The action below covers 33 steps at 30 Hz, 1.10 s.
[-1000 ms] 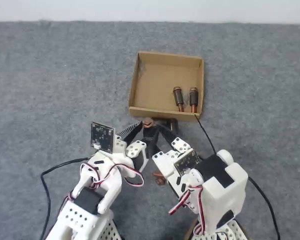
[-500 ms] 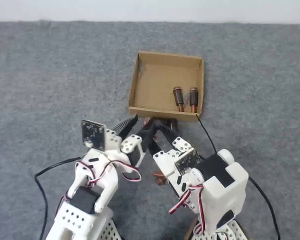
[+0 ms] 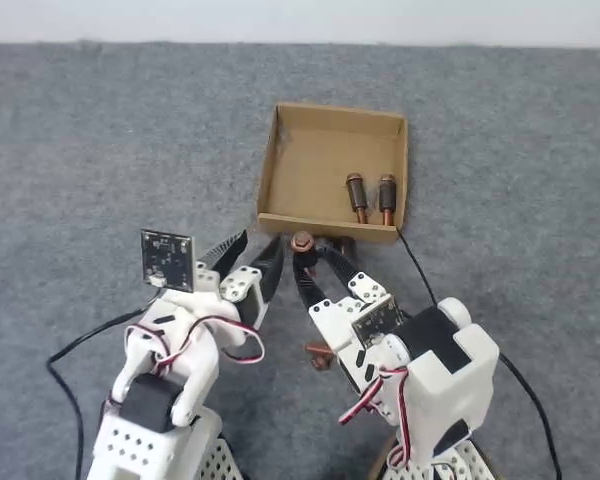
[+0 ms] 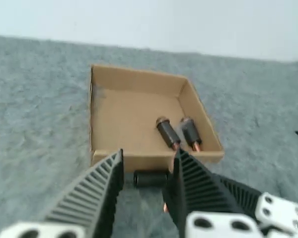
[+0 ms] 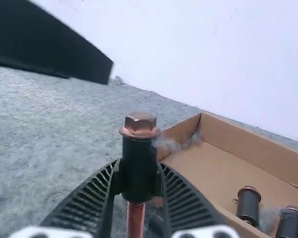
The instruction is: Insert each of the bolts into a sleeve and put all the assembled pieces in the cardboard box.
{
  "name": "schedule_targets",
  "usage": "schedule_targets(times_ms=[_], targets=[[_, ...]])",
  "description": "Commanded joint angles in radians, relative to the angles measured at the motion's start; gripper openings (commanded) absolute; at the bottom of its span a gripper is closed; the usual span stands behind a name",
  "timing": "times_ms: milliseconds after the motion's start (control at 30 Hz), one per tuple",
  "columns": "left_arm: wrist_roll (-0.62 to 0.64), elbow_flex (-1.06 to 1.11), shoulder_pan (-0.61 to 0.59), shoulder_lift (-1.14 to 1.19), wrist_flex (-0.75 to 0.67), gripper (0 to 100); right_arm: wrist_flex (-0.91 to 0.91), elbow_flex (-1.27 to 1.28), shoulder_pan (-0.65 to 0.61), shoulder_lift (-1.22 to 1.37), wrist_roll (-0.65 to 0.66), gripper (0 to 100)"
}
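Grey carpeted table [image 3: 100, 130] under a pale wall [image 3: 280, 20]. From above first: cardboard box [image 3: 325, 228] just ahead of both hands, with two finished pieces [image 3: 357, 197] lying side by side inside, toward the right hand's side. Clamped in the right hand [image 3: 305, 258]: a third assembled piece [image 3: 302, 242], bolt head facing up, so roughly upright, just short of the box's near wall and outside it. Close beside it, the left hand [image 3: 252, 255], fingers apart, holding nothing. On the table against the near wall, just beside the right hand's fingertips: a loose sleeve [image 3: 338, 243]. Back behind that hand, beside its arm: a loose bolt [image 3: 317, 352]. Next, through the left wrist camera: left hand [image 4: 149, 156] partly open and, framed between its fingers but farther off, the loose sleeve [image 4: 150, 178], long axis crosswise to the hand and along the box [image 4: 139, 74] wall. Finished pieces [image 4: 166, 133] beyond, inside. Last, through the right wrist camera: right hand [image 5: 137, 178] shut tight around the black sleeve of the assembled piece [image 5: 138, 163], copper head clear of the fingers at one end, shank showing at the other. Box [image 5: 248, 144] ahead and off to one side. Probably ready for boxing: calls for a short carry forward over the near wall, then a release. Nearer for that: the right hand. Some risk of clipping the wall if carried low.
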Motion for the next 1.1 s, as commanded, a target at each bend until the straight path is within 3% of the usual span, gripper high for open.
schedule_targets(times_ms=[0, 133, 367, 600, 800, 1067], targets=[[-0.014, -0.074, -0.008, -0.015, 0.068, 15, -0.027, 0.000, 0.015, -0.045, 0.008, 0.6], [-0.015, -0.058, -0.066, -0.015, 0.064, 15, -0.027, 0.000, 0.015, -0.045, 0.008, 0.6], [-0.015, 0.016, -0.269, -0.015, 0.060, 15, -0.027, 0.006, 0.015, -0.048, 0.008, 0.6], [-0.018, 0.125, -0.368, -0.015, 0.028, 15, -0.027, 0.008, 0.027, -0.053, 0.009, 0.6], [-0.153, 0.229, -0.479, -0.015, -0.051, 15, -0.030, -0.006, 0.088, -0.058, 0.011, 0.6], [-0.158, 0.231, -0.491, -0.015, -0.031, 15, -0.028, -0.074, 0.203, -0.188, 0.014, 0.6]])
